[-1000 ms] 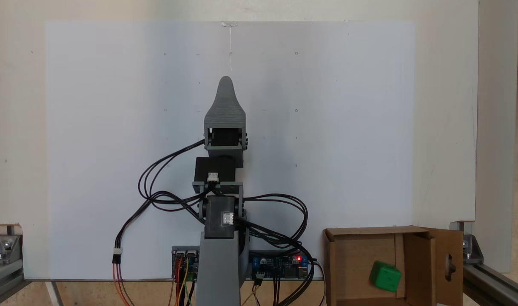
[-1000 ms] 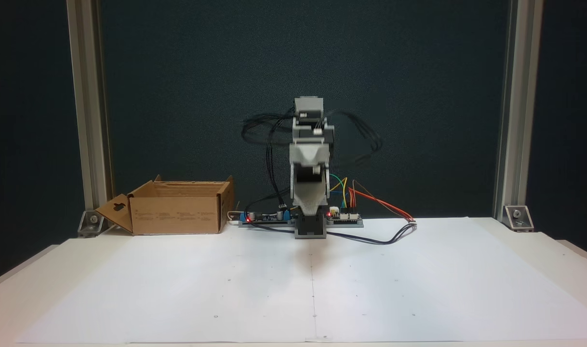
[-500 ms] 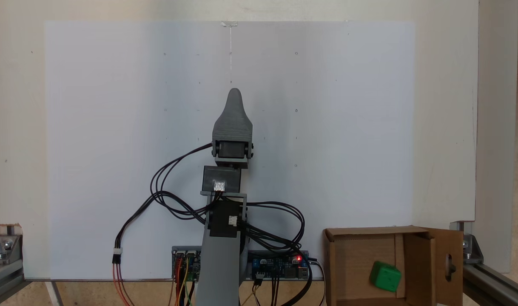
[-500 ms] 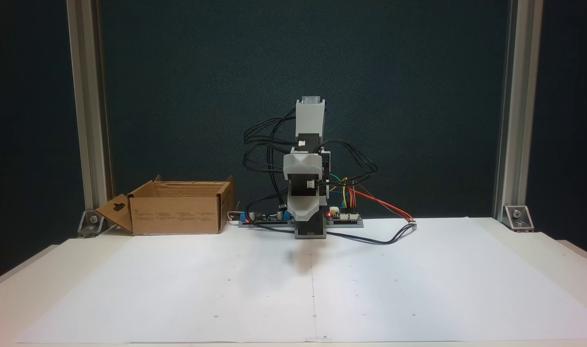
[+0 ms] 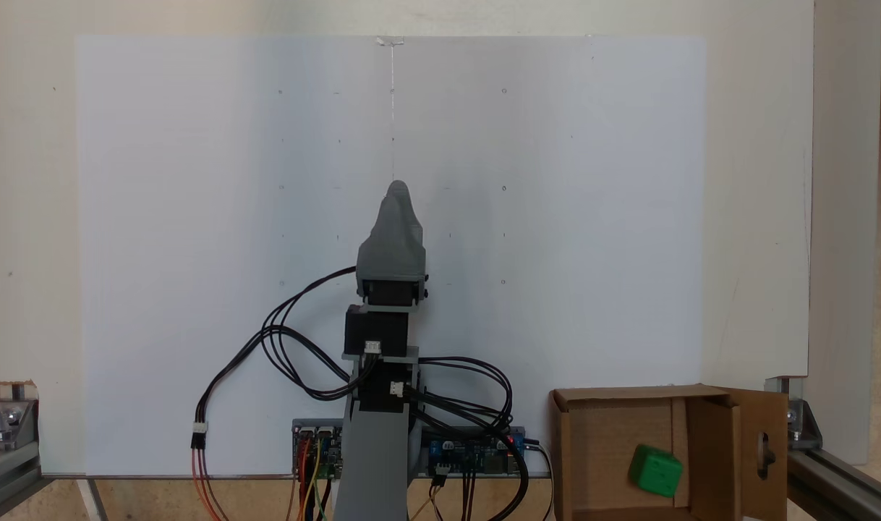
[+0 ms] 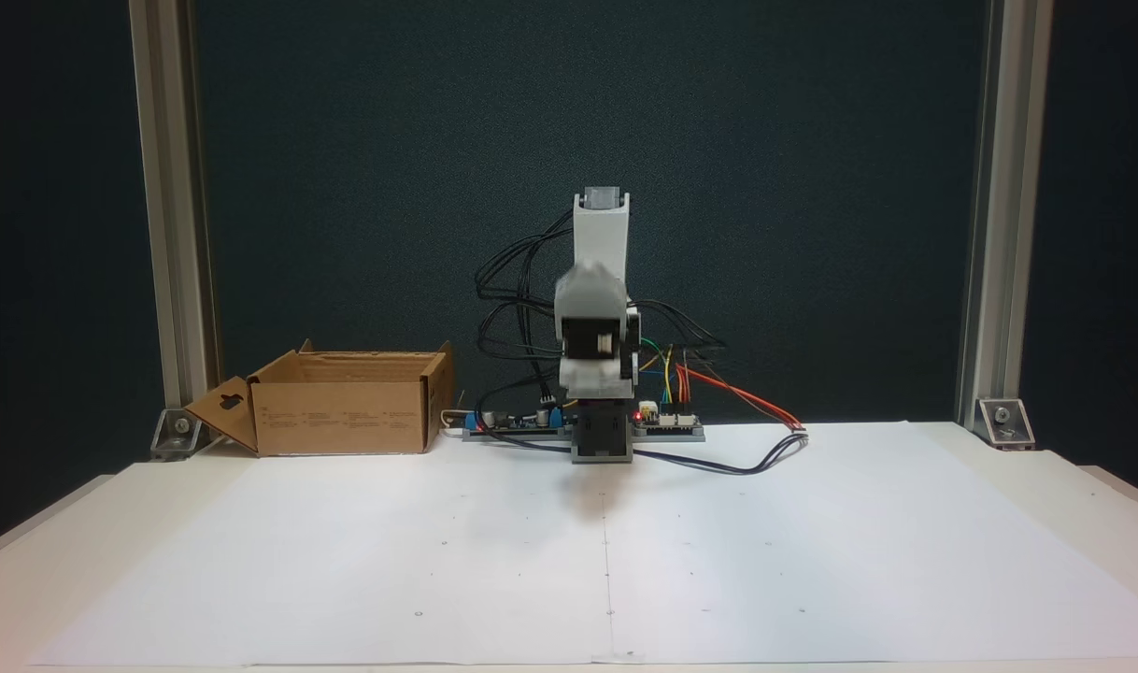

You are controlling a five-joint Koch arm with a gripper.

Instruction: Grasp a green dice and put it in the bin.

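Gripper (image 5: pixel 398 189) folded above white paper sheet (image 5: pixel 158 253), pointing away from base; whether fingers were spread or pressed together, impossible to tell, with one grey tip showing. Green dice (image 5: pixel 655 470) well apart from fingers, lying inside the bin (image 5: pixel 607 396), near flap with slot cutout (image 5: pixel 764 452).

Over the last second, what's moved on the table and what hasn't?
The gripper drew back toward the arm's base, its tip sliding down the overhead-style fixed view as the arm folded in. It took hold of nothing. The green dice stayed inside the bin.
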